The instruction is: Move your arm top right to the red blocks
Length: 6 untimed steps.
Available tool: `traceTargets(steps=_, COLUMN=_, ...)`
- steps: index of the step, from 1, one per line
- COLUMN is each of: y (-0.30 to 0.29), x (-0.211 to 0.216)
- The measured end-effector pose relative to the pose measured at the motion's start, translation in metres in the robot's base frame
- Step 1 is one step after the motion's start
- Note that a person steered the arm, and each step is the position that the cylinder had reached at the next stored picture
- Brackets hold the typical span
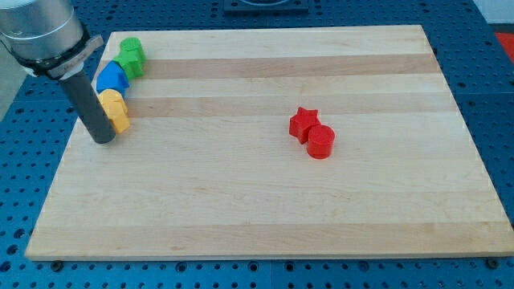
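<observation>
A red star block [303,122] and a red round block [320,142] touch each other a little right of the board's middle. My tip [103,139] rests on the board near its left edge, far to the left of the red blocks. It stands just left of and below a yellow block [116,110].
A blue block [112,78] and a green block [131,56] sit above the yellow one in a column at the view's top left. The wooden board [257,209] lies on a blue perforated table [491,96].
</observation>
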<state>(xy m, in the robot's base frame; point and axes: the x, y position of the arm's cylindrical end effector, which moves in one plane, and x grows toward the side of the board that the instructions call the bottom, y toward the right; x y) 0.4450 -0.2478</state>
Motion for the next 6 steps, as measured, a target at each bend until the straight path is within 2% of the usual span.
traceTargets(steps=2, y=0.018, x=0.045)
traceTargets(steps=3, y=0.081, x=0.043)
traceTargets(steps=4, y=0.174, x=0.009)
traceTargets(steps=6, y=0.317, x=-0.082)
